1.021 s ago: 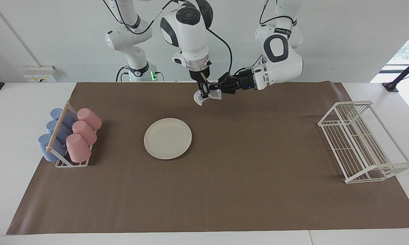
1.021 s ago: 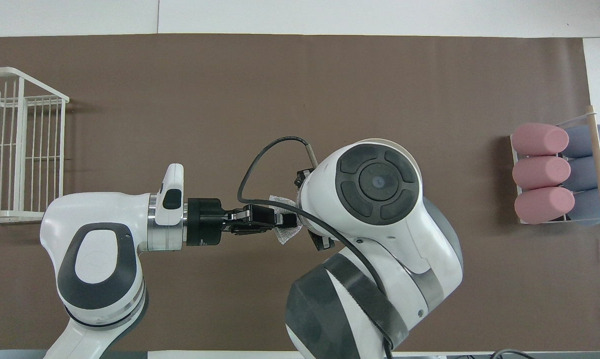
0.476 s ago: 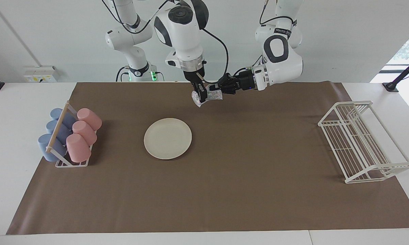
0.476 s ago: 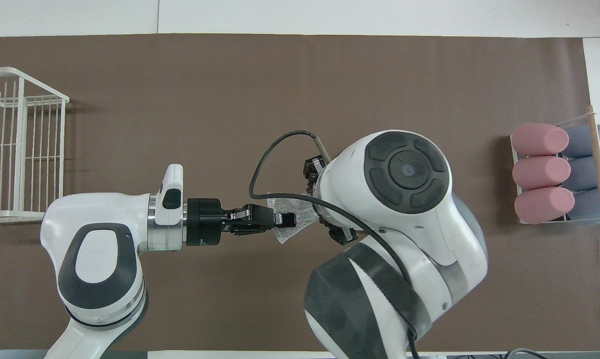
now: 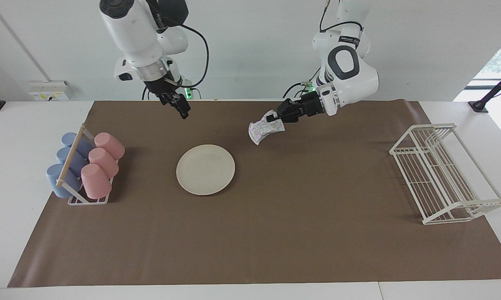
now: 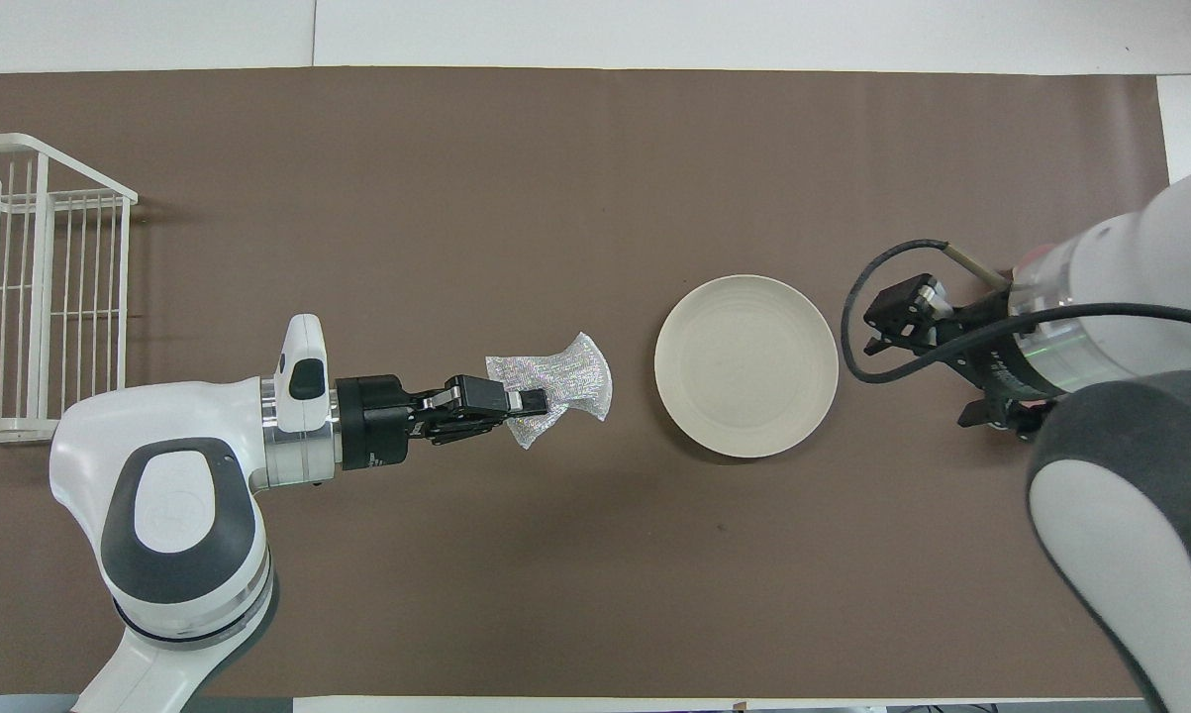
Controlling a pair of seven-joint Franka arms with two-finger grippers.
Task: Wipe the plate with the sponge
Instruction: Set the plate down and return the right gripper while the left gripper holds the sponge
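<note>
The cream-white plate (image 5: 205,169) (image 6: 746,365) lies flat on the brown mat, toward the right arm's end of the middle. The silvery mesh sponge (image 5: 263,130) (image 6: 560,381) hangs in the air over the mat beside the plate, on the left arm's side. My left gripper (image 5: 274,120) (image 6: 531,404) is shut on one edge of it, reaching in sideways. My right gripper (image 5: 178,106) is raised over the mat between the plate and the cup rack. It is open and holds nothing.
A rack of pink and blue cups (image 5: 85,166) lying on their sides stands at the right arm's end. A white wire rack (image 5: 442,175) (image 6: 31,287) stands at the left arm's end. The brown mat (image 5: 275,233) covers most of the table.
My right gripper opened, let go of the sponge and swung up and away toward the cup rack. The left gripper kept the sponge and drew it slightly toward its own end, and the right arm's move uncovered the plate from above.
</note>
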